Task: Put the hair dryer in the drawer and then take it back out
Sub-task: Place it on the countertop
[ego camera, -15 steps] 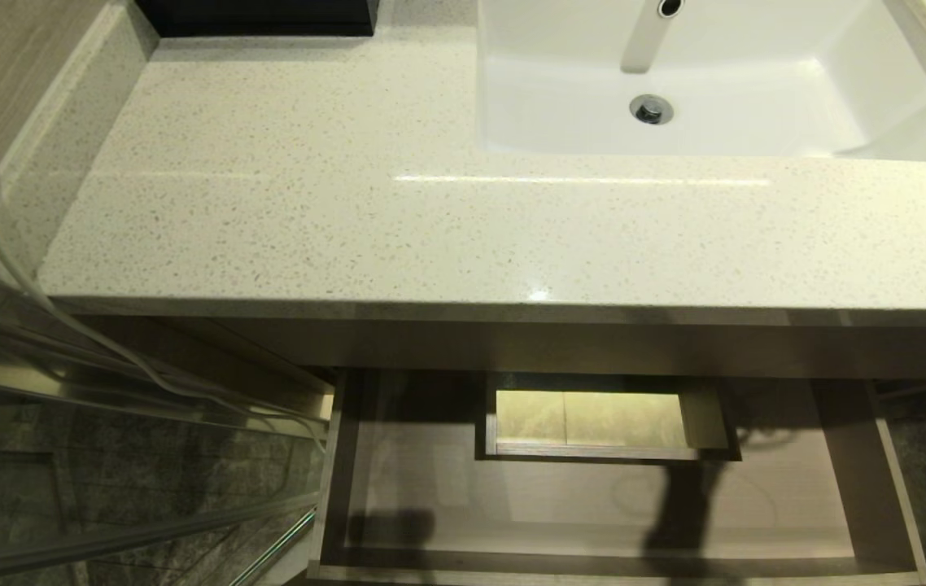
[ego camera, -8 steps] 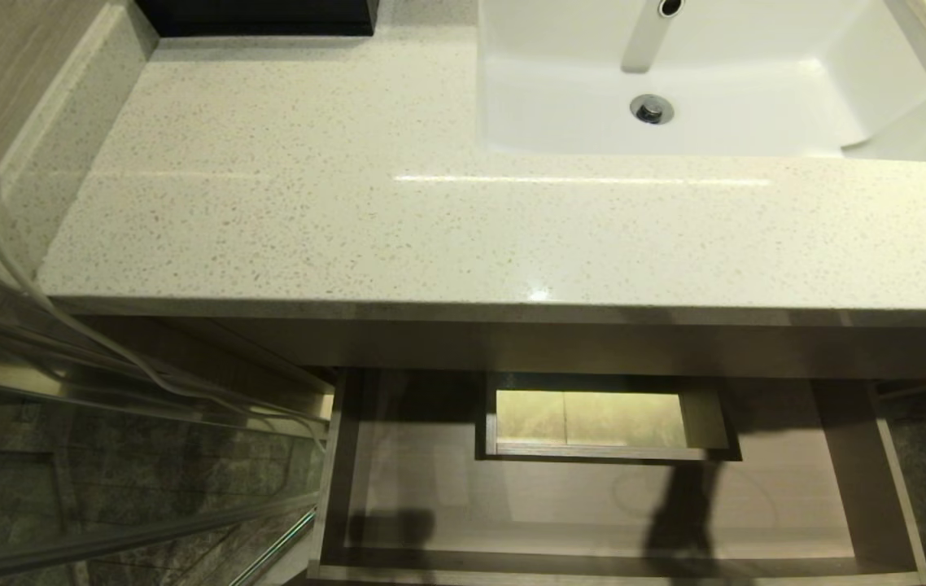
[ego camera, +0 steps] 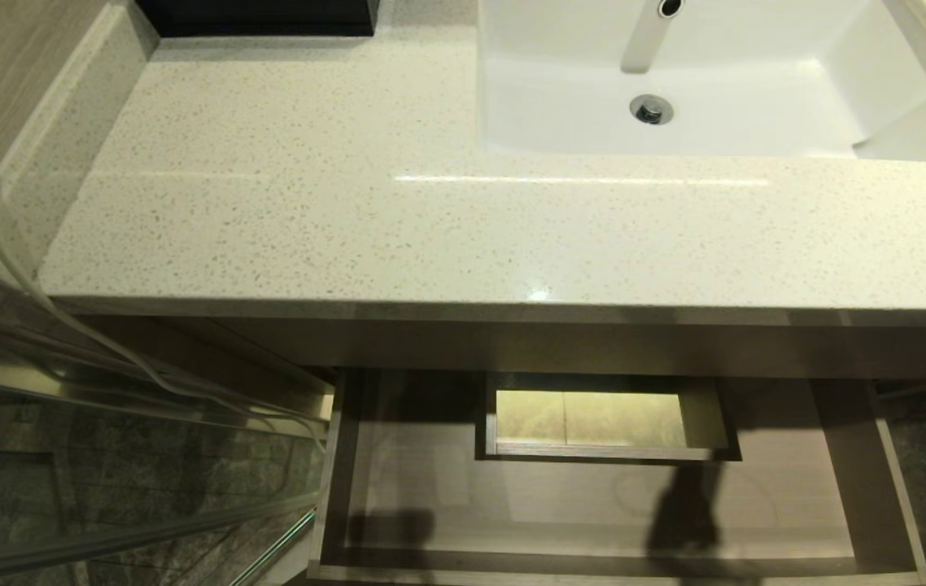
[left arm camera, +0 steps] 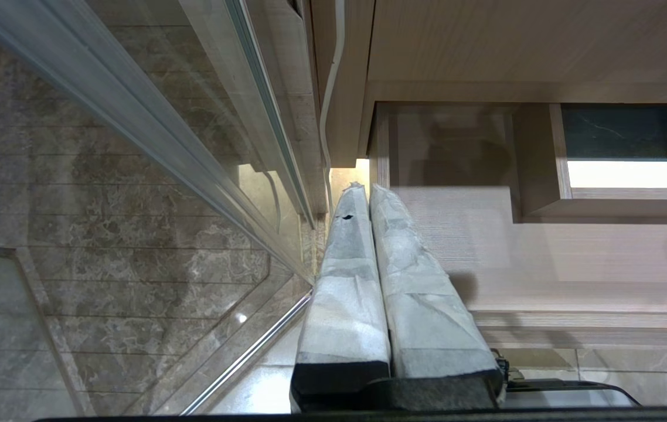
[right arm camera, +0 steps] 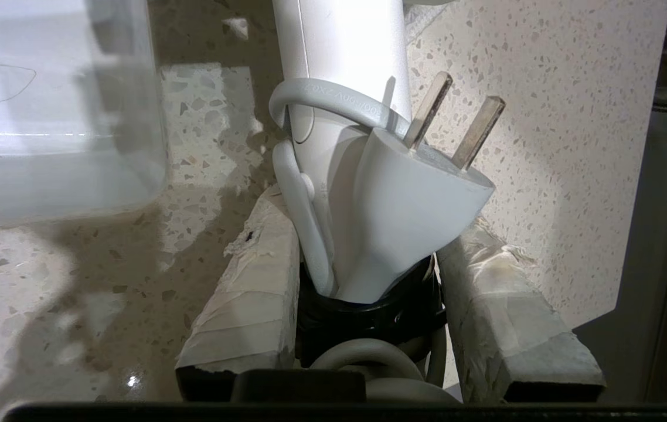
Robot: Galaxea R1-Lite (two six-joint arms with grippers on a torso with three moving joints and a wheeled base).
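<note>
Right pincer: its two tape-wrapped fingers stand partly apart and clamp the hair dryer by the base of its handle, where a dark collar sits between them. The white cord is looped round the handle, and the plug is tucked against it with both flat prongs pointing away from the wrist. The dryer's long axis runs straight out from the pincer, in line with the fingers; its barrel end is cut off at the frame edge.

Beneath the held dryer lies the speckled desk, with the white sink just beside it. In the head view only a sliver of white at the far right corner may be the dryer; the right arm itself is out of frame.

The drawer stands pulled open below the desk's front edge, toward the robot, its U-shaped floor wrapping a boxed cutout. No dryer shows inside it. The coming move is to set the dryer down on the desk beside the sink and let go of it.

Left pincer: fingers pressed together, holding nothing, parked low beside the drawer's left wall near a glass panel.
</note>
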